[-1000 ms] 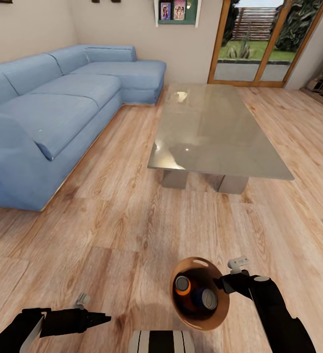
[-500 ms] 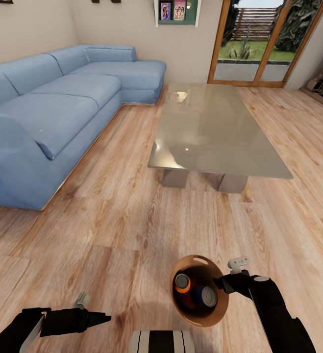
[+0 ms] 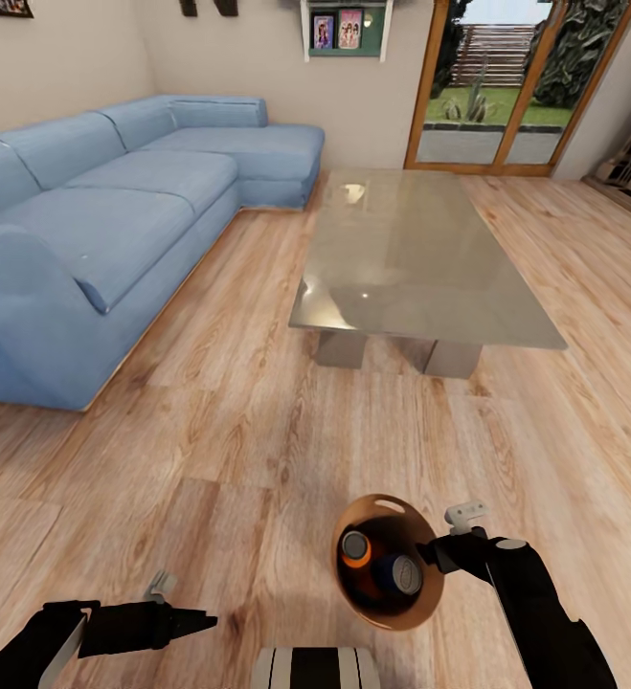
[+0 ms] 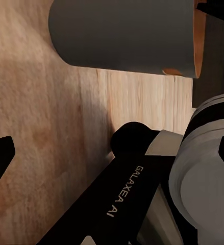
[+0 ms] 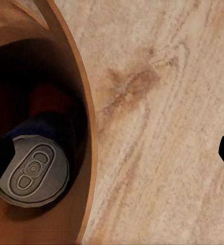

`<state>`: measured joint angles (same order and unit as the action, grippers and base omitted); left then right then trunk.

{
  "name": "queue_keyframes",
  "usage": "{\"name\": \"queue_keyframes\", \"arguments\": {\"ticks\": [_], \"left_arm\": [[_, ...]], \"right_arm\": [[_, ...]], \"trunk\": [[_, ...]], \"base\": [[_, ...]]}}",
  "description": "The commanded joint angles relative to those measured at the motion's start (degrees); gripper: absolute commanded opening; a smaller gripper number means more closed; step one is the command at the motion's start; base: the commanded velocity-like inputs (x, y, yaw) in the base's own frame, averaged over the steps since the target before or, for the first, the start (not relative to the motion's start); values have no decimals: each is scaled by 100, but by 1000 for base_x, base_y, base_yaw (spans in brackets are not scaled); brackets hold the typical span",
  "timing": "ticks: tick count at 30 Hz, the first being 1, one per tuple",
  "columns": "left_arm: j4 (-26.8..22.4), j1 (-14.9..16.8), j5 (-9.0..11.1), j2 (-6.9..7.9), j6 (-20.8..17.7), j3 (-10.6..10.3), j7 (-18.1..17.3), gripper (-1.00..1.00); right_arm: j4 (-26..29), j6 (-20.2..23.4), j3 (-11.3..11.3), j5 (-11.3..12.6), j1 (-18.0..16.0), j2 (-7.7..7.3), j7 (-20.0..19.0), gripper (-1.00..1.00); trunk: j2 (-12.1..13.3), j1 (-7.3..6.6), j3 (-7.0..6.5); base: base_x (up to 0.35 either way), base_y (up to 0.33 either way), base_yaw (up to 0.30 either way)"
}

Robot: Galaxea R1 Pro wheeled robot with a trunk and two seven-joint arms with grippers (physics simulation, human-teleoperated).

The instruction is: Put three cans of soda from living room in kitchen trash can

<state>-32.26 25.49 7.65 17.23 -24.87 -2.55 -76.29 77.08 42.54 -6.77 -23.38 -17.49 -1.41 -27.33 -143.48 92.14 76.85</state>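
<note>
A: Trash can (image 3: 389,565) is at my right claw (image 3: 438,552), standing on the wood floor (image 3: 258,431) low in the head view, in front of the trunk. The claw is open at its rim, on the side near the right arm.

B: Cans inside?

A: Yes. I see an orange soda can (image 3: 357,549) and a dark blue soda can (image 3: 401,574) in the copper-brown inside, silver tops up, close beside each other. In the right wrist view the blue one's top (image 5: 32,170) sits against the inner wall. A third can I can't confirm, too dark in there.

B: Left claw?

A: Left claw (image 3: 200,622) is low at the left, has nothing in it; fingers look wide apart, but I can't tell for sure. Left wrist view shows the bin's grey outside (image 4: 122,35).

B: Surroundings?

A: Living rm. Blue sofa (image 3: 114,220) on the left, glass table (image 3: 411,258) ahead, well apart from the bin, glass doors (image 3: 487,86) behind.
</note>
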Motion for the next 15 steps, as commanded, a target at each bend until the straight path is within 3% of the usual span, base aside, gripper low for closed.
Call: {"name": "queue_keyframes", "arguments": {"ticks": [1,8,15], "left_arm": [[-1,0,-5,0,0,0,0,100],[-7,0,-26,-2,0,-11,-1,100],[-8,0,-35,-1,0,-17,0,100]], "right_arm": [[0,0,0,0,0,0,0,100],[0,0,0,0,0,0,-1,100],[0,0,2,0,0,0,-1,100]], "trunk": [[0,0,-9],[0,0,-74],[0,0,-139]], "base": [[-78,0,0],[-141,0,0],[-250,0,0]]}}
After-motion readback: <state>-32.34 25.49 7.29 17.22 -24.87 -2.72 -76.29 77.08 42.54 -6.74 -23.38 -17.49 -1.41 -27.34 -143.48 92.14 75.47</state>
